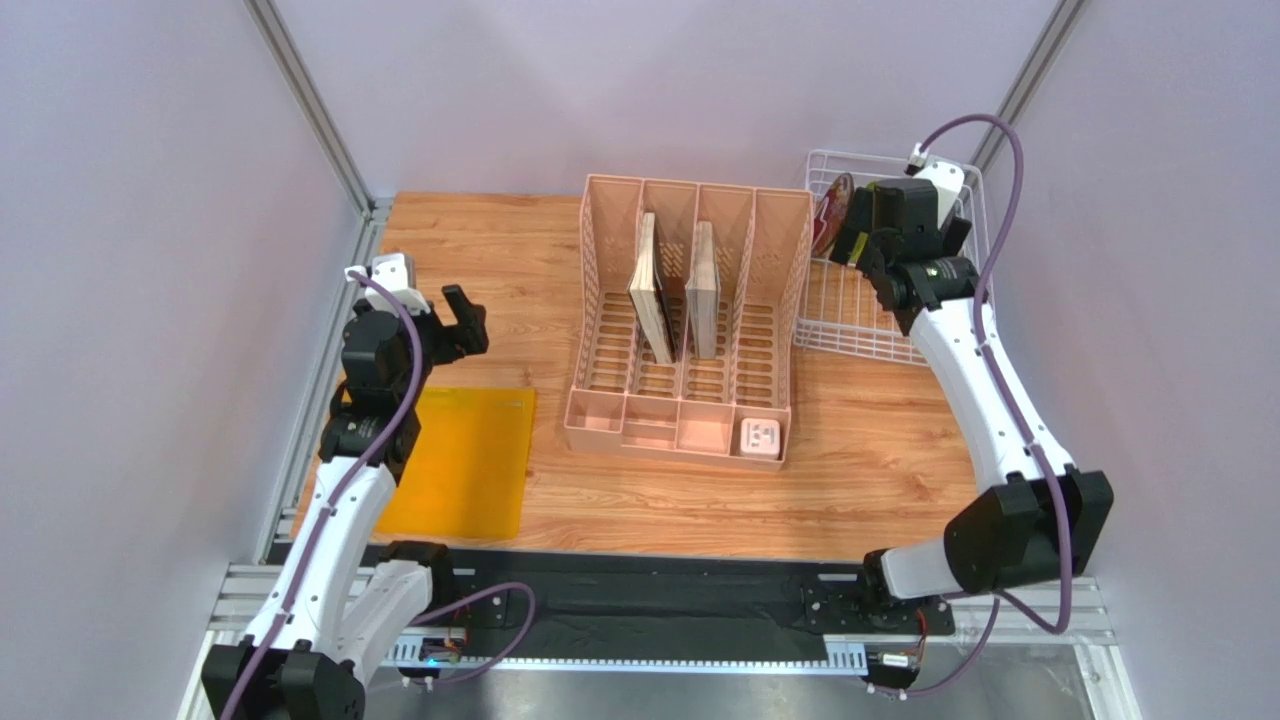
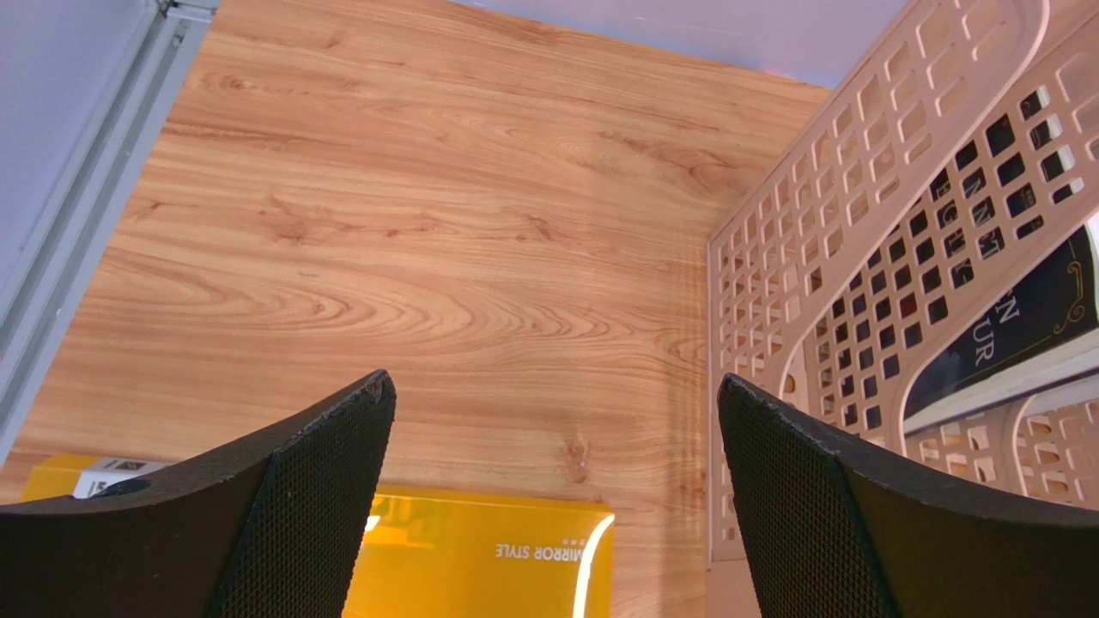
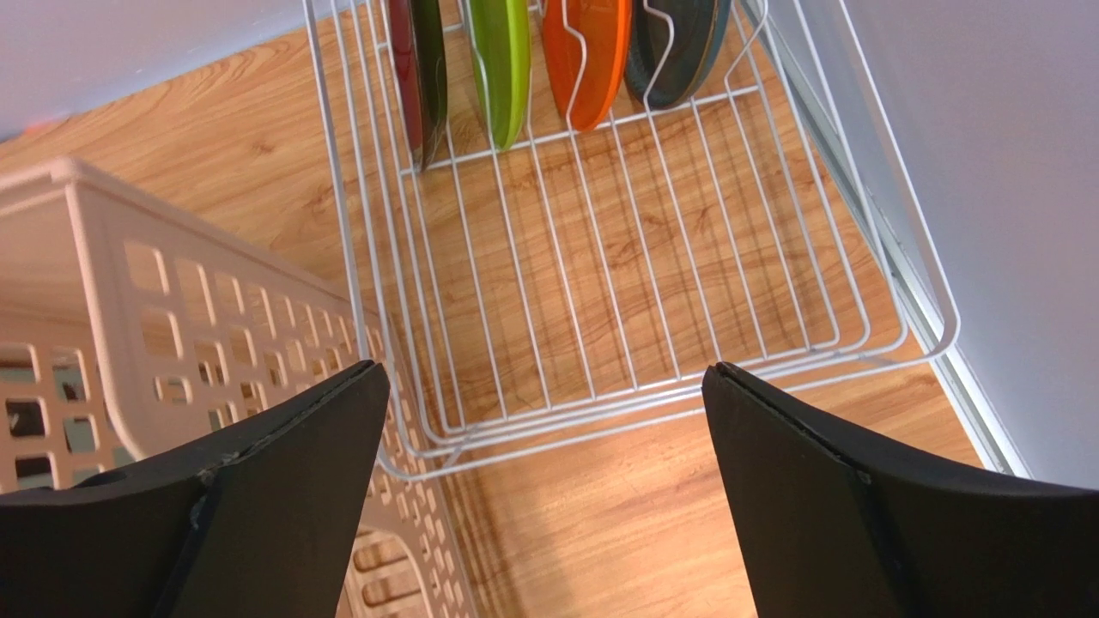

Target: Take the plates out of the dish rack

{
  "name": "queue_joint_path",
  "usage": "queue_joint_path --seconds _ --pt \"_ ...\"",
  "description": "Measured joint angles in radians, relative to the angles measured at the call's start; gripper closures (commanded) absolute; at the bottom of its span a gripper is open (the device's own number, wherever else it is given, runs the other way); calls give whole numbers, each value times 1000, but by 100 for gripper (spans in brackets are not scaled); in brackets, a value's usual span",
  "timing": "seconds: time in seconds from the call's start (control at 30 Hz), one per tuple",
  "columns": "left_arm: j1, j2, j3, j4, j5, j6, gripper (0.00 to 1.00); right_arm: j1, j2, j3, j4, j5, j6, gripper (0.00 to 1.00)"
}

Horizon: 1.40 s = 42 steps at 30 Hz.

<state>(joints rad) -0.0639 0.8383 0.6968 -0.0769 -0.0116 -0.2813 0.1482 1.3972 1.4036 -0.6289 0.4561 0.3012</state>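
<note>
Opening of the unloading task, seen from above and from both wrists. The dish rack [image 1: 860, 318] sits at the far right of the table [image 1: 887, 450], just beside a pink slotted organizer [image 1: 601, 300]. All four plates stand on edge in a row at the rack's far end, held between its wires: the dark red plate [image 3: 419, 65] nearest the organizer, then the green plate [image 3: 501, 58], the orange plate [image 3: 587, 52] and the dark grey plate [image 3: 677, 45] nearest the wall. None has been taken out yet.

The right gripper [image 3: 542, 380] hovers above the near, bare end of the rack, jaws wide and holding nothing, pointed toward the plates but not touching any. The left gripper [image 2: 555, 380] hangs over the table at the left, jaws likewise wide and empty, beyond the far edge of a yellow mat [image 1: 458, 458] and to the left of the organizer, well apart from the rack.

The step in hand appears to be the approach to a first plate. The next move would call for carrying the right gripper toward the far end, setting its fingers either side of one plate's upper rim, closing, and lifting straight up so the plate clears the wires without dragging its neighbour or the rack.
</note>
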Motion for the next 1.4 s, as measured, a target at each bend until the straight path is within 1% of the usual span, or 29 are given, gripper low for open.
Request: queue_joint_path --seconds 0.2,0.47,0.63,0.8,0.93,1.1,1.17,1.23,1.4 --pt "0 21 6 2 -1 10 0 0 138 161 -22 35 -18 0" --pt "0 88 47 0 15 18 0 -8 340 359 -28 130 -61 1" --pt "0 92 41 43 56 8 0 -42 428 428 -29 74 -59 2" --pt "0 115 41 55 82 6 0 -69 472 465 -25 25 -55 3" --pt "0 121 36 62 99 2 1 -87 540 547 -21 -27 -52 8" --pt "0 140 32 78 148 -11 2 -98 663 670 -27 -71 -50 19" --pt "0 151 32 84 164 -15 2 -103 707 707 -27 -88 -51 21" --pt "0 161 30 92 173 -21 3 -108 751 743 -32 -104 -51 32" --pt "0 171 22 105 188 -32 3 -128 827 790 -43 -176 -39 34"
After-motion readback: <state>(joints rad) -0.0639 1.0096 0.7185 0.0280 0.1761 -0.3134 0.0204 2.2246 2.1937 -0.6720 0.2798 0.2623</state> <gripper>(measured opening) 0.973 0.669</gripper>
